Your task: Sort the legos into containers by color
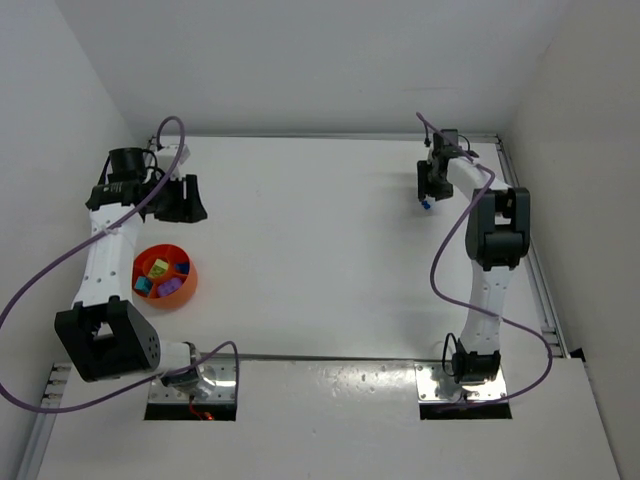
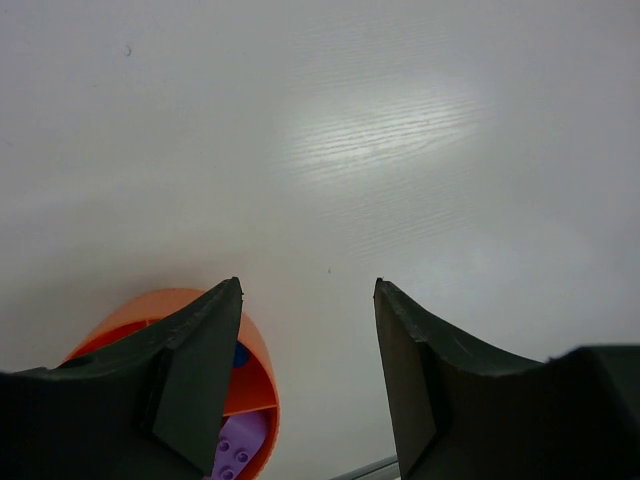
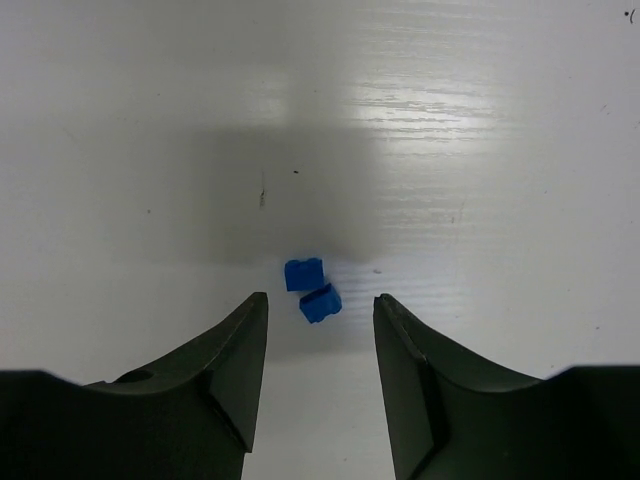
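Fingers of the left gripper [image 1: 186, 203] look from above like a matte black wedge just beyond the orange bowl [image 1: 190, 290]. It is a round, shallow, glossy plastic dish on the white worktop [image 1: 310, 250], and it holds yellow, cyan and purple legos [image 1: 158, 268]. Under the right gripper [image 1: 427, 195] the blue bricks [image 1: 426, 206] show as one speck.

From the left wrist, the fingers [image 2: 205, 370] stand wide apart with nothing between them. A studded purple brick [image 2: 236, 450] lies in the bowl [image 2: 255, 350].

From the right wrist, the fingers [image 3: 225, 385] are spread and empty. The two blue bricks [image 3: 304, 273] touch each other on the faintly grained worktop, just ahead of the tips.
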`<action>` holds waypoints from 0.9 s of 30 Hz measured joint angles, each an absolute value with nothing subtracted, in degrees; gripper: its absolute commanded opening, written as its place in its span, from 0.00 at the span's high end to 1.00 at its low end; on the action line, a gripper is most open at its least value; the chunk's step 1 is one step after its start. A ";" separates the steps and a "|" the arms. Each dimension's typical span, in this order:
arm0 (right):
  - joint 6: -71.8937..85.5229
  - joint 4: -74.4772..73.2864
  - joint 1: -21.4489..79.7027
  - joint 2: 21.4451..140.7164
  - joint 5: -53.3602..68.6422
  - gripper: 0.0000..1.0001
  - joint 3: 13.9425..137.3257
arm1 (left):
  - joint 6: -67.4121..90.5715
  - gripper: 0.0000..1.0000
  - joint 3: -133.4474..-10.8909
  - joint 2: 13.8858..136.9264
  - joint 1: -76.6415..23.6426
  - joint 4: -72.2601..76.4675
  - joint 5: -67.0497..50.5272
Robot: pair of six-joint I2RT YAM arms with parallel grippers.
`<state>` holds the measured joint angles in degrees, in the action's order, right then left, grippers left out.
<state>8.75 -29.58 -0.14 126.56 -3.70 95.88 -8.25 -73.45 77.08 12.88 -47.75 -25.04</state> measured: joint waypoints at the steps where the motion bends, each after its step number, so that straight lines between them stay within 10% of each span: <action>1: 7.70 -29.50 -0.14 126.85 -4.23 0.54 95.98 | -7.79 0.39 -73.52 77.17 12.78 -47.51 -25.34; 27: 5.10 -28.60 0.89 129.73 -4.45 0.61 97.95 | -3.79 0.37 -74.85 79.81 12.27 -45.47 -26.74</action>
<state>5.10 -28.60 0.89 129.73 -4.45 97.95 -3.79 -74.85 79.81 12.27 -45.47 -26.74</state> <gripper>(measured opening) 0.414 0.625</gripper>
